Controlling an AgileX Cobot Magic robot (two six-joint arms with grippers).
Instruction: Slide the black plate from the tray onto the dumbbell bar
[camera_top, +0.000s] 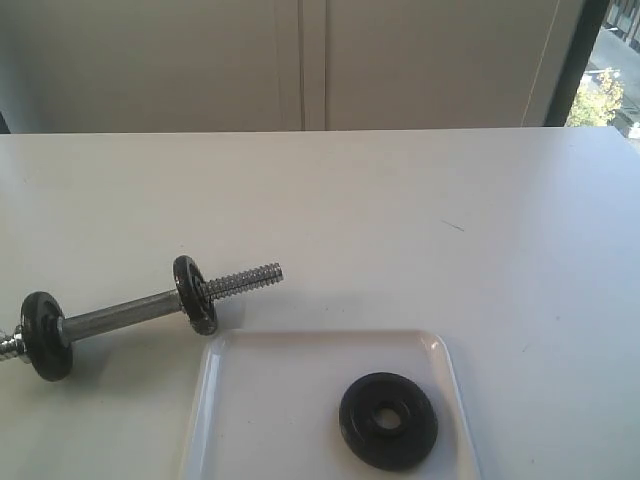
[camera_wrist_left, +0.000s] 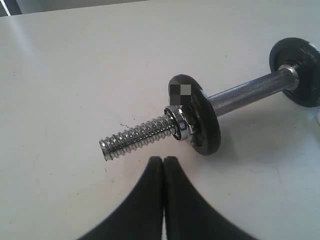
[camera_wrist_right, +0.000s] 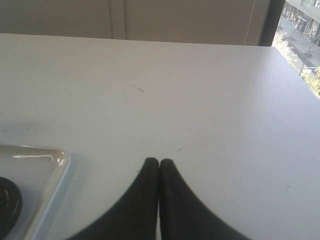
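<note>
White table (camera_wrist_left: 75, 60); left claw (camera_wrist_left: 163, 159) well short of dumbbell bar (camera_wrist_left: 245, 90)

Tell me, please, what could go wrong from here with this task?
The dumbbell bar rests loose on its round discs, so pushing on it may roll it away.
The black plate lies flat in the tray; gripping its edge may be hard, and it could slip.
The threaded end might catch the plate's hole.
</note>
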